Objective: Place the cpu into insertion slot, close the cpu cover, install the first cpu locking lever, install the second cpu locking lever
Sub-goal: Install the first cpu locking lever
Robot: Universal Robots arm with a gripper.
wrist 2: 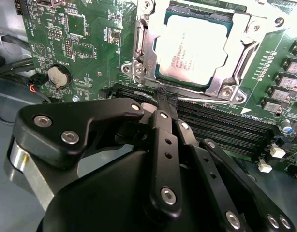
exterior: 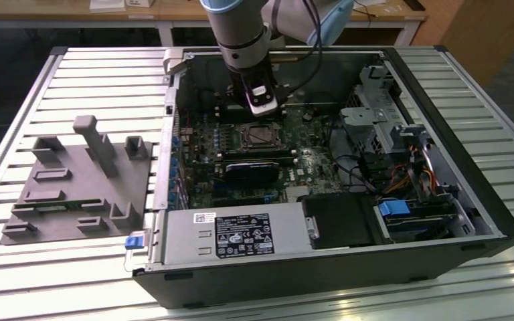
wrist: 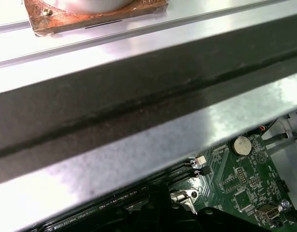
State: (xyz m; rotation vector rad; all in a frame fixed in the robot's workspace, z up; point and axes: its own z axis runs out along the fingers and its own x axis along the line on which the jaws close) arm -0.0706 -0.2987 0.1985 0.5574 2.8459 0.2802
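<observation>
While the cpu (wrist 2: 189,46) lies flat in the insertion slot (exterior: 259,136), its silvery top faces up, square to the socket. That fits a chip that has been seated, so that step looks done. Over it sits the cpu cover (wrist 2: 237,30). The metal frame is down around the chip and the top shows through its square opening, so I judge the cover closed. A thin metal bar along one side looks like a locking lever (wrist 2: 137,48). Whether it is latched, I cannot tell.

Moving outward, the gripper (wrist 2: 167,98) points at the near edge of the socket frame. Its black fingers (wrist 2: 164,145) are drawn together into one narrow tip, and nothing shows between them. That suits a hand set to push or hook rather than to carry. The tip is just beside the frame, over the long black memory slots (wrist 2: 221,123). Contact with the frame I cannot confirm.

Further out, a coin cell battery (wrist 2: 58,75) sits on the green motherboard (wrist 2: 85,34). In the exterior view the arm comes down from above into the open computer case (exterior: 471,234). The case lies on its side on a slatted metal table (exterior: 105,73). A grey parts fixture (exterior: 78,180) stands right beside the case, on the exterior view's left.
</observation>
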